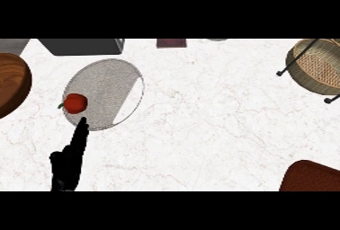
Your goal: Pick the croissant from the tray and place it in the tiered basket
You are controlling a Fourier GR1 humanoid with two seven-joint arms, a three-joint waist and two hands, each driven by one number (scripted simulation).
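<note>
On the white marbled counter (199, 134), a round grey placemat (106, 92) is lying toward the left, and a small red thing with a bit of green at its side (75, 103) is sitting on the placemat's left part, close to the rim — it is looking more like a tomato than a croissant, and it is the only item on the placemat. Just below it, the left hand (68, 161) is coming up from the lower edge of the view, black against the pale stone. Its fingers (81, 130) are pointing straight up toward the placemat, stretched out and held together, with the tips just reaching the placemat's lower rim beneath the red thing; the hand is holding nothing, and the thumb is sticking out a little at the left. Whether the fingertips are touching the rim or hovering over it cannot be told. Far across the counter, at the upper right, a woven basket on a dark wire frame (319, 67) is standing partly out of view — well apart from the placemat. A brown wooden bowl (12, 83) is showing at the left edge, a dark grey box (83, 46) along the top, and a reddish-brown object (310, 177) in the lower right corner.
</note>
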